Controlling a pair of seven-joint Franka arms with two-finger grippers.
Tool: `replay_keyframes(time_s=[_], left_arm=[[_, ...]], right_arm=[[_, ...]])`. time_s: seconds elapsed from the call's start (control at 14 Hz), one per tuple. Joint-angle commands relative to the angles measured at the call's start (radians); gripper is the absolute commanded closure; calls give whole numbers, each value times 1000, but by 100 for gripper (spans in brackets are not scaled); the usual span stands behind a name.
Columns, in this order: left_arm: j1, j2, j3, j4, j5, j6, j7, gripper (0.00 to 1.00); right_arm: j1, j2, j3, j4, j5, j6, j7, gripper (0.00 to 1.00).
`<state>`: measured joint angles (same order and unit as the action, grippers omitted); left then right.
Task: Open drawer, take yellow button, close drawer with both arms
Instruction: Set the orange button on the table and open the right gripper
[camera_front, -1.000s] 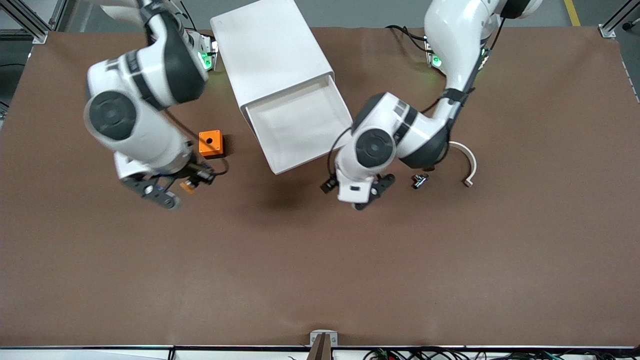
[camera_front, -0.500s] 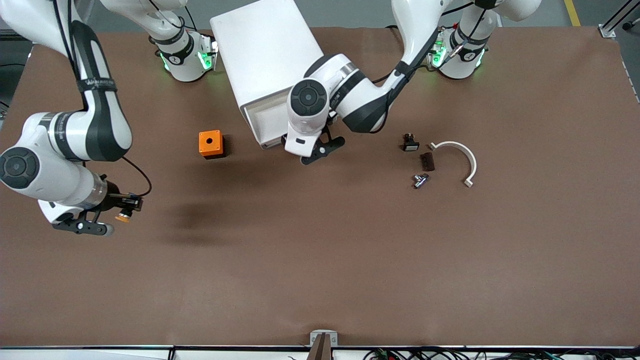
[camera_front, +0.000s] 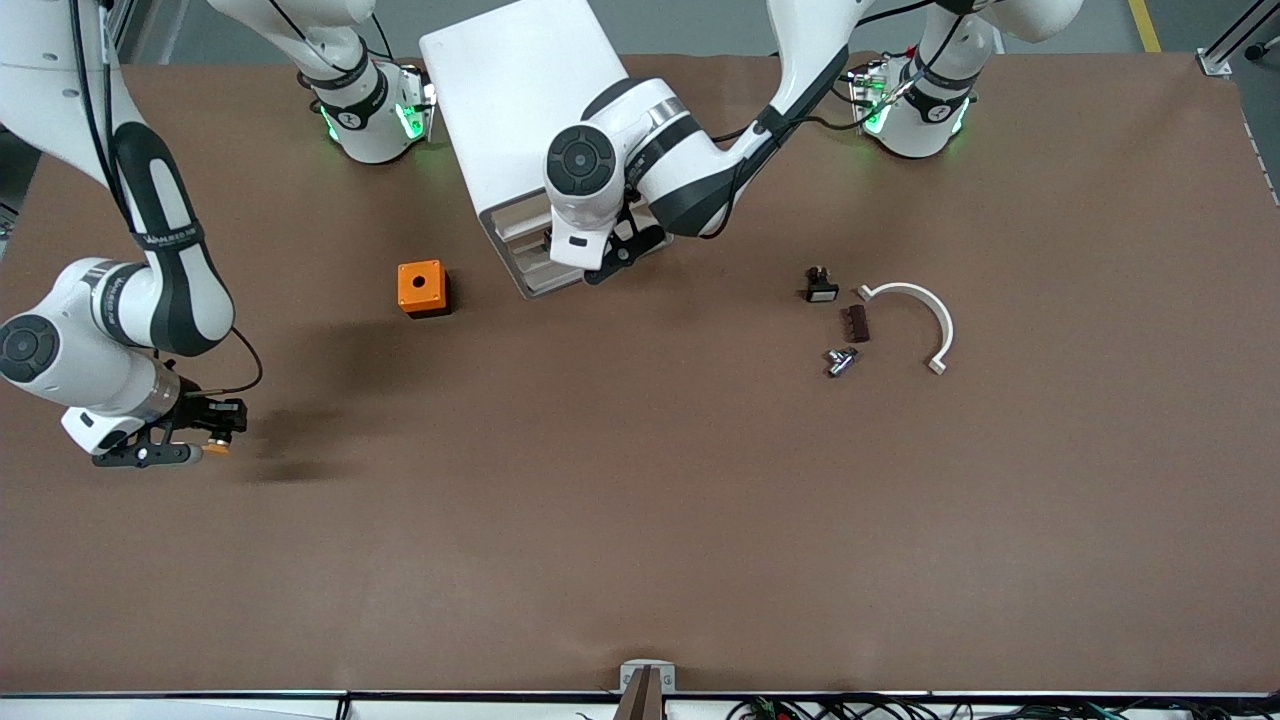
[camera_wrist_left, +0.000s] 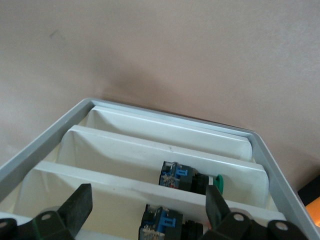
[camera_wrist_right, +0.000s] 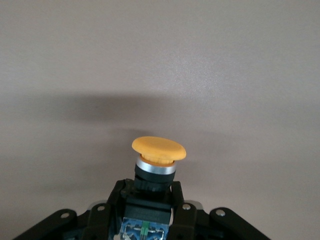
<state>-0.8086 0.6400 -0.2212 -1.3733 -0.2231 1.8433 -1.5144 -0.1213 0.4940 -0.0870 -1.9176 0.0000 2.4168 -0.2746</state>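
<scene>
My right gripper (camera_front: 208, 436) is shut on the button (camera_front: 215, 448) and holds it low over bare table near the right arm's end. In the right wrist view the button's round orange cap (camera_wrist_right: 158, 149) sticks out past my right gripper (camera_wrist_right: 148, 196), with its black body and blue part between the fingers. The drawer (camera_front: 522, 250) is shut in the white cabinet (camera_front: 530, 90). My left gripper (camera_front: 614, 258) is at the drawer's front, open. The left wrist view shows my left gripper (camera_wrist_left: 147, 210) over the cabinet's white compartments (camera_wrist_left: 150, 150).
Other black-and-blue buttons (camera_wrist_left: 182, 177) lie in the cabinet, one with a green cap. An orange cube with a hole (camera_front: 421, 287) stands beside the cabinet. Toward the left arm's end lie a black piece with a white face (camera_front: 820, 288), a brown piece (camera_front: 856, 322), a metal part (camera_front: 840, 360) and a white curved strip (camera_front: 932, 318).
The drawer has gone from wide open to shut, with my left gripper moving in with its front. My right gripper has carried the button away toward the right arm's end and lower.
</scene>
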Motion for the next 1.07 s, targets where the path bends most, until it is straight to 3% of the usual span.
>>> replay_keyframes(time_s=[0.0,0.14,0.21,0.29,0.5,0.64,1.0], left_arm=[[3,-34,-27,-41,5,1,-75,0],[9,-39,-21,-41,22,-3,-109,0],[20,-49,-14,-39,30,-9,-109,0],[47,-68,0,-38,68,-24,-106,0],[155,-105,2,-35,220,-47,-93,0],[241,-128,0,-35,299,-52,-16,0],[460,-222,0,-38,340,-127,319,0]], right_arm=[[-26,53,24,18,23,63,-52,100],[-31,89,24,41,23,73,-60,100],[-26,97,24,57,23,68,-61,83],[-27,97,24,64,23,70,-66,1],[-18,83,24,74,23,47,-57,0],[-21,48,26,95,25,-46,-52,0],[-3,-86,27,257,28,-500,112,0]])
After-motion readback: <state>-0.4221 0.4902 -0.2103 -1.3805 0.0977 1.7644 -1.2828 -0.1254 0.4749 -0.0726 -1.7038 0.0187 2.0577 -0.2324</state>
